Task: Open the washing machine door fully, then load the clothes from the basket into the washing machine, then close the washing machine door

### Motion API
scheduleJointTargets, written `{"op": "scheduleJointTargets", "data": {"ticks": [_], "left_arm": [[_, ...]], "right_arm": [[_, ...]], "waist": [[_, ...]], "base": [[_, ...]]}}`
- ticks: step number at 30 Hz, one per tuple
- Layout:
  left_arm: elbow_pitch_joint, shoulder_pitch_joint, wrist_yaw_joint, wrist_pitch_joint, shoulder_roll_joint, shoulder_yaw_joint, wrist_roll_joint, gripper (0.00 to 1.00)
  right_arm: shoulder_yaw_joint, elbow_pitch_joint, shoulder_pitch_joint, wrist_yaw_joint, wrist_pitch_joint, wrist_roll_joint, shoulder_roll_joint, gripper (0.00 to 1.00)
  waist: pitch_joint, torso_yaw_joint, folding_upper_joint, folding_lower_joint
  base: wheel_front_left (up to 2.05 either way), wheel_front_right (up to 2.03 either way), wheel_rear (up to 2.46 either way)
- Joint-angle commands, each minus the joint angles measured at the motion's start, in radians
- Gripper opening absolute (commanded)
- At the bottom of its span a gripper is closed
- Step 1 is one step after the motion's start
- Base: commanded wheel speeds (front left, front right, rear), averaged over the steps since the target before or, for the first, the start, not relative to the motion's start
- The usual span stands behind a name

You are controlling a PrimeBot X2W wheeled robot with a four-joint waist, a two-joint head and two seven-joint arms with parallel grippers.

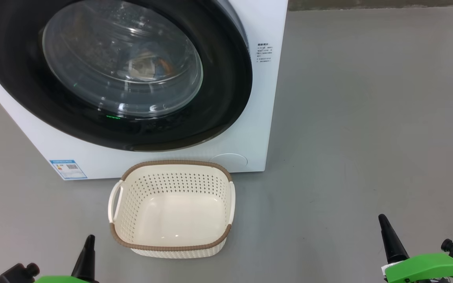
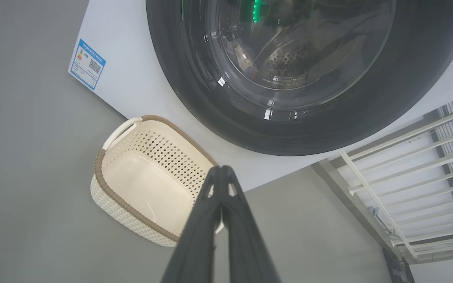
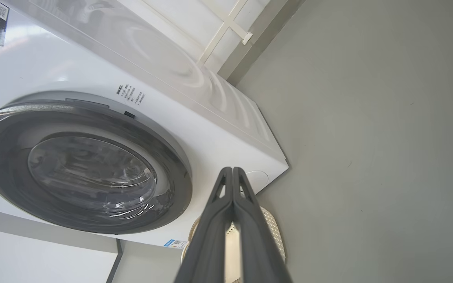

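The door (image 1: 218, 90) is seen shut on the washing machine (image 1: 266, 129), the basket (image 1: 171, 247) is found empty just before it, the clothes (image 1: 151, 67) are probably those glimpsed behind the glass, so the left claw (image 1: 89, 238) and right claw (image 1: 382, 218) are parked low, clenched on nothing.

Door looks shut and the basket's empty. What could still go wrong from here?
1. The door looks flush with the washing machine, but the latch can't be seen, so it may not have caught.
2. Clothes show behind the glass. Cloth pinched in the seal can't be ruled out.
3. The basket sits on the floor just in front of the machine, ahead of the shut left gripper and right gripper. Rolling forward could knock it.
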State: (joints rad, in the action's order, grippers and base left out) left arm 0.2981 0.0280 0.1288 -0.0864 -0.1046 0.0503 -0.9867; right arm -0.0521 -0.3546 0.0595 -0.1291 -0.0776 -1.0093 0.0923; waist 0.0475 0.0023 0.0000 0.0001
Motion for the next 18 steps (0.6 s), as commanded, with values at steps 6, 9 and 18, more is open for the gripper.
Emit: {"op": "scheduleJointTargets", "data": {"ticks": [6, 9, 18], "left_arm": [[-0.031, 0.046, 0.001, 0.021, -0.007, -0.038, -0.077, 0.0], [-0.032, 0.048, 0.001, 0.033, -0.004, -0.046, -0.117, 0.0], [-0.036, 0.054, 0.001, 0.059, 0.004, -0.063, -0.206, 0.0]], "right_arm": [[-0.003, 0.037, 0.033, -0.001, 0.024, -0.072, -0.001, 0.0], [-0.007, 0.043, 0.034, -0.001, 0.036, -0.109, -0.004, 0.0], [-0.017, 0.054, 0.037, -0.001, 0.063, -0.193, -0.011, 0.0]], "waist": [[-0.004, 0.0, 0.0, -0.0001], [-0.007, 0.0, 0.0, -0.0001], [-0.014, -0.001, 0.0, -0.0001]], "base": [[0.0, 0.0, 0.0], [0.0, 0.0, 0.0], [0.0, 0.0, 0.0]]}}
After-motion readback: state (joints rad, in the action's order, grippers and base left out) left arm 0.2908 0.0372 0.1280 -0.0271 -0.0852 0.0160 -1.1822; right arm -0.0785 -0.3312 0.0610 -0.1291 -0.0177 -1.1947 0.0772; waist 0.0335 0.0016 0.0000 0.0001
